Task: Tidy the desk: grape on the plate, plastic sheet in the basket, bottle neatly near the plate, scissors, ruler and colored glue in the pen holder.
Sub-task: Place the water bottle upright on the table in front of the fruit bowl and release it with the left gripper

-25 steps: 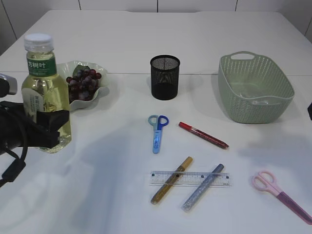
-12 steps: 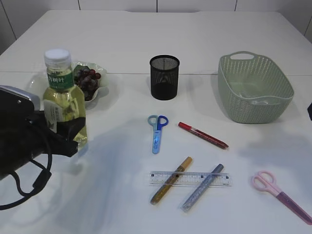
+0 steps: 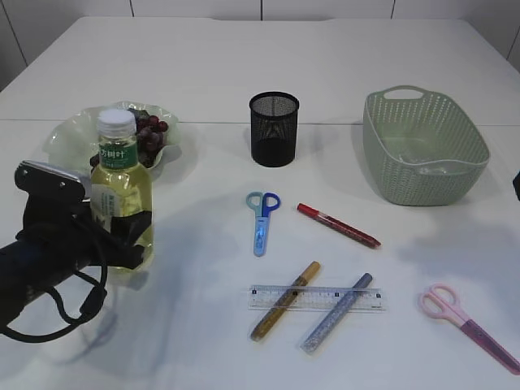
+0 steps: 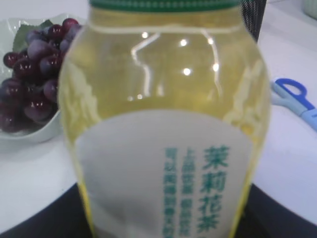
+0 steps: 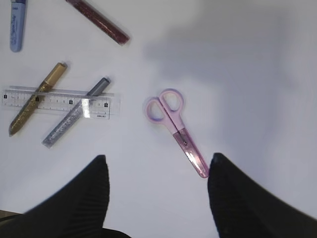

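My left gripper (image 3: 122,234) is shut on the bottle (image 3: 120,191) of yellow tea, upright just in front of the plate (image 3: 69,134) that holds the grape (image 3: 146,134). The bottle (image 4: 163,124) fills the left wrist view, with the grape (image 4: 34,79) behind it. On the table lie blue scissors (image 3: 262,218), pink scissors (image 3: 463,321), a clear ruler (image 3: 370,298) and red (image 3: 338,225), gold (image 3: 286,300) and silver (image 3: 338,312) glue sticks. My right gripper (image 5: 158,156) hangs open above the pink scissors' (image 5: 176,129) tip. I cannot make out the plastic sheet.
The black mesh pen holder (image 3: 275,128) stands at the middle back. The green basket (image 3: 426,146) sits at the back right. The gold and silver glue sticks cross the ruler. Bare table lies between the bottle and the blue scissors.
My left gripper has carried the bottle to the right and further onto the table, in front of the plate. The right gripper has not moved.
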You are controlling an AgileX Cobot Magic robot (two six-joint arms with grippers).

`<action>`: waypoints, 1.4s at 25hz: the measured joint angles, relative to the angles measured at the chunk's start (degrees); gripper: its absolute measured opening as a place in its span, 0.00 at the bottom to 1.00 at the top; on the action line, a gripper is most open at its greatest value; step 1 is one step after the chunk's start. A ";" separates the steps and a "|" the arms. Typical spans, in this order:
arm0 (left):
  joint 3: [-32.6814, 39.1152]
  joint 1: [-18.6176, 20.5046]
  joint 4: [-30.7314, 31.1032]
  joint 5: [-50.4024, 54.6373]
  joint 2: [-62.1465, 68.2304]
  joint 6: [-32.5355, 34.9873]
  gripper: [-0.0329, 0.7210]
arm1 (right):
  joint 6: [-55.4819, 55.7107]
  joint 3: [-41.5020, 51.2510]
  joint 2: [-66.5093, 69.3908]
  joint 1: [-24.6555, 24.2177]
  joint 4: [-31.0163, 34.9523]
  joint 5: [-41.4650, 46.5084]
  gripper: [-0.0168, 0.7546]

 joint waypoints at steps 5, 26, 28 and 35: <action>-0.28 2.28 -1.03 -2.20 1.37 0.00 0.60 | 0.00 0.00 0.00 0.00 0.00 0.00 0.66; -0.35 4.98 3.72 -3.74 -1.41 -3.80 0.84 | 0.00 0.00 0.00 0.00 0.00 0.00 0.66; -0.23 4.98 3.85 -4.12 -1.72 -3.93 0.84 | 0.00 0.00 0.00 0.00 0.00 0.00 0.66; 2.94 4.98 4.08 -4.12 -6.80 -4.25 0.84 | 0.00 0.00 0.00 0.00 0.00 0.00 0.66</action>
